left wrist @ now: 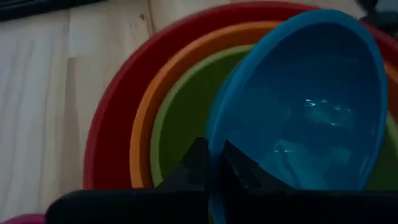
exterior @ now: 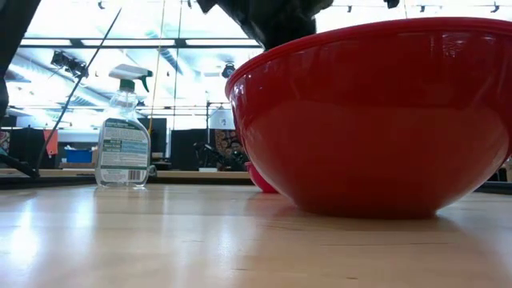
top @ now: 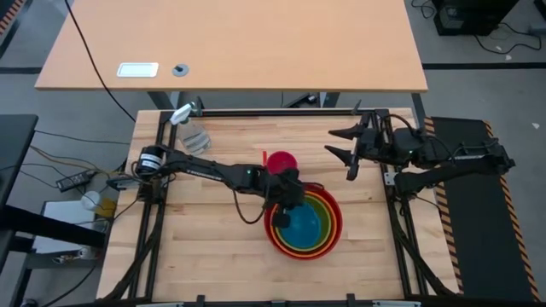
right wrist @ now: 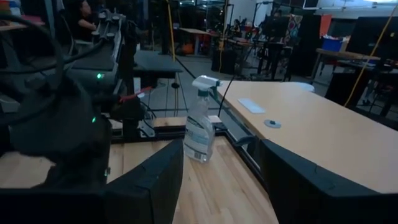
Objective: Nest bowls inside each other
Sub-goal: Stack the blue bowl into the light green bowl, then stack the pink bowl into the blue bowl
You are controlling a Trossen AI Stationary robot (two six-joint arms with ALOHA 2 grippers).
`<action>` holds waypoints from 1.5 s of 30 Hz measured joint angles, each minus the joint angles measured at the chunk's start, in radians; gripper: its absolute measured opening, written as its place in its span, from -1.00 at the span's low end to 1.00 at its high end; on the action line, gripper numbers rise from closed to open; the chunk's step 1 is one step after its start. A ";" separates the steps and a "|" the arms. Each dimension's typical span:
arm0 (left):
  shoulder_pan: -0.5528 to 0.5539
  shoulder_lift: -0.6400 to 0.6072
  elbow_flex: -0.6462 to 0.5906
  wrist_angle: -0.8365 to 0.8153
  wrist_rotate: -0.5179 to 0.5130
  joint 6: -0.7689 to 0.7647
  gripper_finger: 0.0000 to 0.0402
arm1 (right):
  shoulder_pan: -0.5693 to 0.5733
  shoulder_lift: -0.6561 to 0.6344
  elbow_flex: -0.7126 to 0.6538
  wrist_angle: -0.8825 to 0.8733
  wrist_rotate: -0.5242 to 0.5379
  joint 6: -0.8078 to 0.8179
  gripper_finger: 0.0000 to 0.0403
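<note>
The red bowl (top: 275,232) stands on the table with the orange bowl (left wrist: 146,118) and the lime green bowl (left wrist: 180,118) nested in it. The blue bowl (left wrist: 311,106) hangs tilted over the green one, with my left gripper (left wrist: 216,157) shut on its rim at the stack's left side (top: 288,205). The small pink bowl (top: 281,161) sits on the table just behind the stack. My right gripper (top: 343,143) stands open and level above the table's far right, with nothing between its fingers. My left gripper pinches the blue bowl's rim (left wrist: 214,140) on the side toward the table's left, one finger inside the bowl and one outside. The fingers slant down from the left. The bowl is tilted over the green bowl; whether its bottom touches it I cannot tell.
A clear spray bottle (top: 193,132) stands at the table's far left, upright (exterior: 123,136). The right half of the low view is filled by the red bowl's wall (exterior: 376,120). Bare wood lies in front of and to the left of the stack. A second desk (top: 239,43) stands beyond the table.
</note>
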 joint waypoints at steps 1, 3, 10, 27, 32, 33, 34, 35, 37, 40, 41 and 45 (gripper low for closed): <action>-0.004 0.003 -0.001 -0.012 -0.011 0.006 -0.93 | 0.000 0.005 0.000 -0.001 0.000 0.003 0.07; -0.007 0.005 -0.002 -0.005 -0.015 0.017 -0.93 | 0.000 0.008 0.000 -0.002 0.000 0.003 0.07; -0.008 0.006 -0.001 -0.028 -0.020 0.017 -0.93 | 0.000 0.022 -0.001 0.015 0.000 -0.006 0.07; -0.008 0.006 -0.001 -0.058 -0.020 0.013 -0.92 | 0.000 0.025 -0.001 0.007 -0.001 -0.007 0.07; -0.008 0.006 -0.001 -0.065 -0.020 0.004 -0.79 | 0.000 0.025 -0.001 0.009 -0.001 -0.008 0.07; -0.007 0.006 -0.001 -0.062 -0.020 0.000 -0.73 | 0.000 0.025 -0.001 0.009 0.000 -0.008 0.07; -0.007 0.006 -0.001 -0.060 -0.020 -0.004 -0.66 | 0.000 0.025 -0.001 0.009 -0.001 -0.008 0.07; -0.006 0.006 -0.001 -0.058 -0.022 -0.005 -0.59 | 0.000 0.025 -0.001 0.009 -0.001 -0.008 0.07; -0.007 0.006 -0.001 -0.060 -0.038 -0.005 -0.44 | 0.000 0.025 -0.001 0.009 -0.001 -0.007 0.07; -0.006 0.006 -0.001 -0.060 -0.055 -0.006 -0.25 | 0.000 0.025 -0.001 0.006 -0.001 -0.001 0.07; -0.006 0.006 -0.001 -0.060 -0.057 -0.006 -0.20 | 0.000 0.025 -0.001 0.005 -0.001 -0.001 0.07; -0.009 0.001 -0.002 -0.078 -0.120 0.011 -0.12 | 0.000 0.025 -0.001 -0.003 -0.001 0.000 0.07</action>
